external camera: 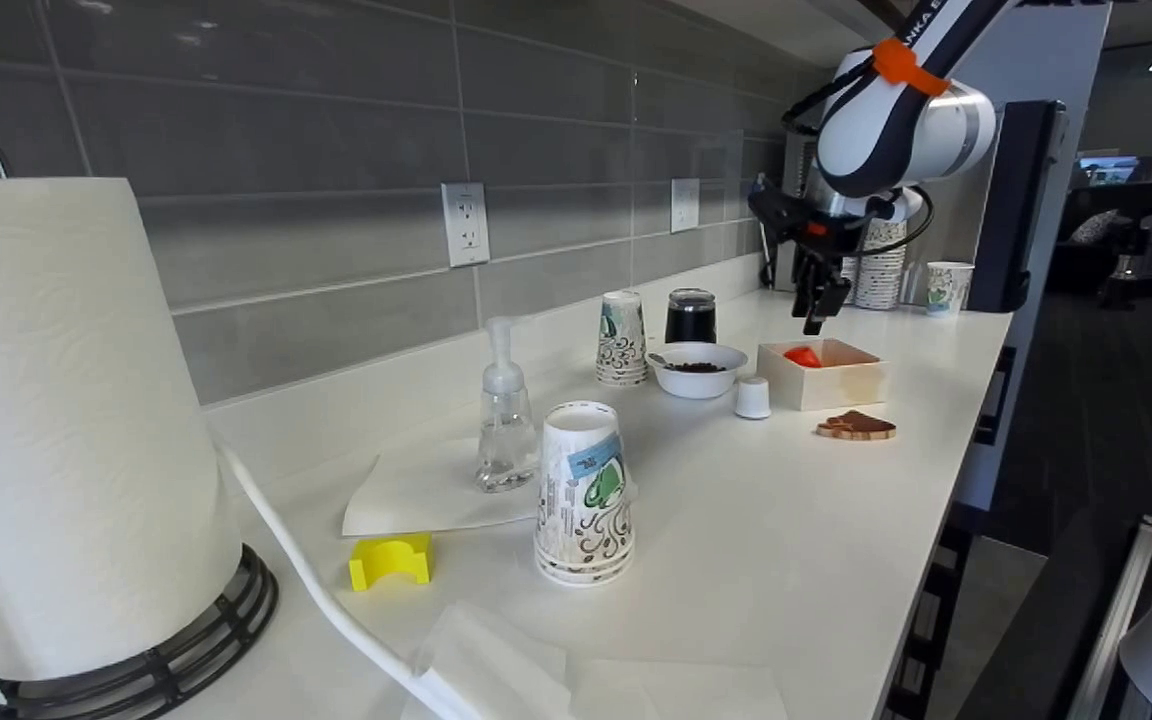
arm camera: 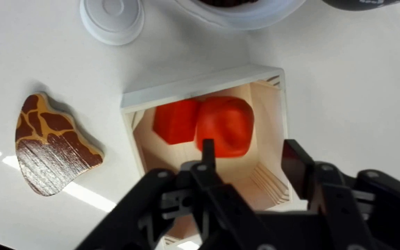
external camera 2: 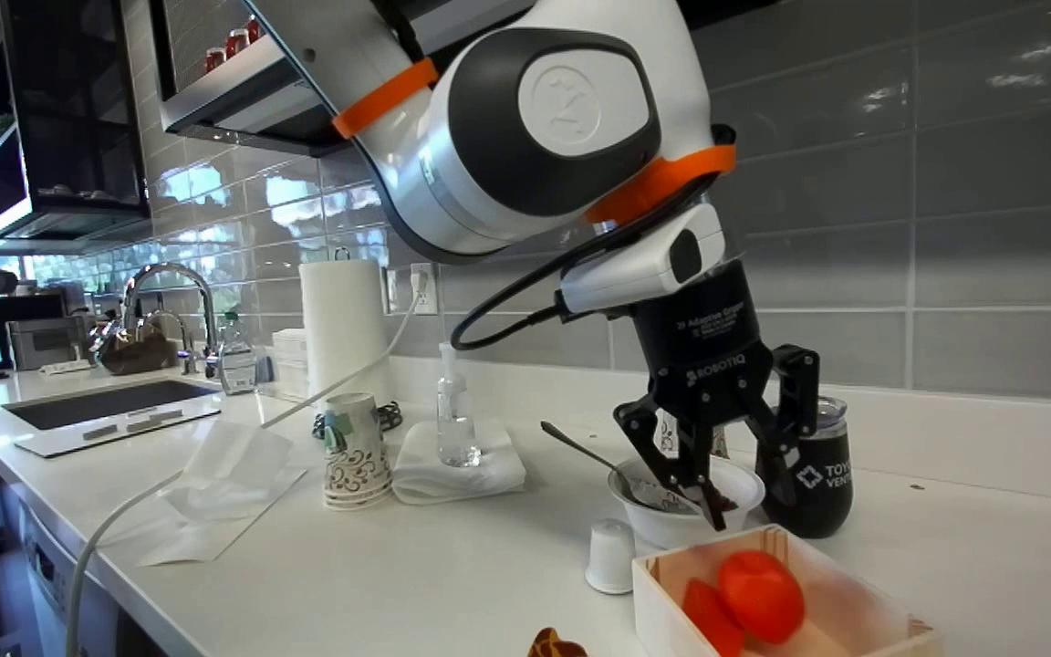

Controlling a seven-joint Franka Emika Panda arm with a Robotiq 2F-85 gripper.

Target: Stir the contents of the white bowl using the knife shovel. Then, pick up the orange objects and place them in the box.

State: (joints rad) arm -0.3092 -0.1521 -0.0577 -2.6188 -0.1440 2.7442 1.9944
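Pincer (arm camera: 250, 148) spread, holding nothing; orange lumps (arm camera: 207, 123) below it, both in box (arm camera: 269, 118); likely placed, so back off upward.

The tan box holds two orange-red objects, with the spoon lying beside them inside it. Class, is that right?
Not quite: the spoon is not in the tan box. It rests in the white bowl, its handle sticking out over the rim, as both exterior views show. The tan box does hold two orange-red objects.
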